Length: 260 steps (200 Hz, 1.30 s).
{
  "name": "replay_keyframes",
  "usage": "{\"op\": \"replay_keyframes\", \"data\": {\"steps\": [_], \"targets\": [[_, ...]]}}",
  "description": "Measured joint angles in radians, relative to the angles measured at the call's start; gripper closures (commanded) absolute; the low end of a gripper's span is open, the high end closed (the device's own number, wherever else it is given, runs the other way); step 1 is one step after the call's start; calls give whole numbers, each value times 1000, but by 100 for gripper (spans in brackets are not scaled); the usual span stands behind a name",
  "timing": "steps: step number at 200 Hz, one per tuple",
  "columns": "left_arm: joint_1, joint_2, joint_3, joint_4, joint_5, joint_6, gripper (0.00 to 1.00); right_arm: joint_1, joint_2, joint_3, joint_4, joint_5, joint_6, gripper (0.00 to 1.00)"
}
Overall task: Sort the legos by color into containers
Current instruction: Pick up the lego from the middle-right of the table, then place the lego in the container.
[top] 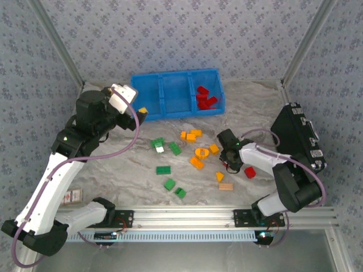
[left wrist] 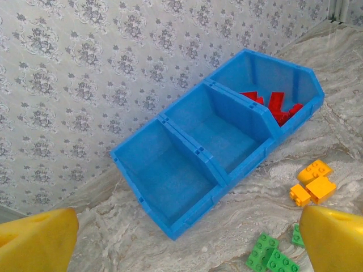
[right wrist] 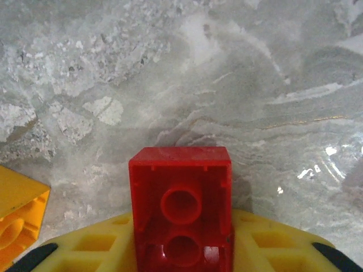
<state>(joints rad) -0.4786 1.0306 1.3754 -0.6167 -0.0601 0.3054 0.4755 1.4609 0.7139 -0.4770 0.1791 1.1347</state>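
Note:
My right gripper (right wrist: 181, 252) is shut on a red lego (right wrist: 181, 192) just above the marble table, hollow underside facing the camera; from above that gripper (top: 231, 165) sits right of the scattered pile. Another red lego (top: 250, 171) lies beside it. Orange legos (top: 191, 135), an orange ring (top: 201, 153) and green legos (top: 159, 144) are spread over the table's middle. The blue three-compartment container (top: 161, 93) stands at the back, with red legos (top: 205, 97) in its right compartment (left wrist: 275, 105). My left gripper (left wrist: 187, 243) hangs open and empty near the container's front left corner (top: 140, 112).
A black hard case (top: 298, 136) stands along the right edge, close to the right arm. A tan striped block (top: 226, 186) lies near the front. The container's left (left wrist: 164, 170) and middle (left wrist: 224, 133) compartments hold nothing. Orange legos (left wrist: 312, 184) and green legos (left wrist: 269, 255) lie before the left gripper.

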Motion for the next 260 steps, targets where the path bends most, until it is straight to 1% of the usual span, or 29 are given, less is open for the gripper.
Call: {"op": "replay_keyframes", "data": {"steps": [32, 54, 71, 111, 142, 165, 193, 227, 260], "targets": [[0, 14, -1, 0, -4, 8, 0, 0, 50, 58, -54, 0, -56, 69], [0, 32, -1, 0, -8, 18, 0, 0, 110, 130, -49, 16, -138, 69], [0, 37, -2, 1, -11, 27, 0, -6, 161, 240, -46, 35, -217, 69], [1, 38, -4, 10, -19, 61, 0, -29, 266, 597, -34, 65, -394, 69], [1, 52, -4, 15, -30, 80, 0, -53, 412, 840, -11, 56, -499, 70], [1, 75, -4, 15, -38, 95, 0, -75, 547, 974, -2, 29, -542, 69], [1, 91, -4, 11, -40, 112, 0, -97, 688, 1087, 1, -6, -574, 69], [2, 91, -4, 7, -41, 130, 0, -114, 832, 1233, -14, -36, -593, 65], [2, 91, -4, 7, -41, 140, 0, -116, 877, 1293, -27, -46, -606, 56]]}}
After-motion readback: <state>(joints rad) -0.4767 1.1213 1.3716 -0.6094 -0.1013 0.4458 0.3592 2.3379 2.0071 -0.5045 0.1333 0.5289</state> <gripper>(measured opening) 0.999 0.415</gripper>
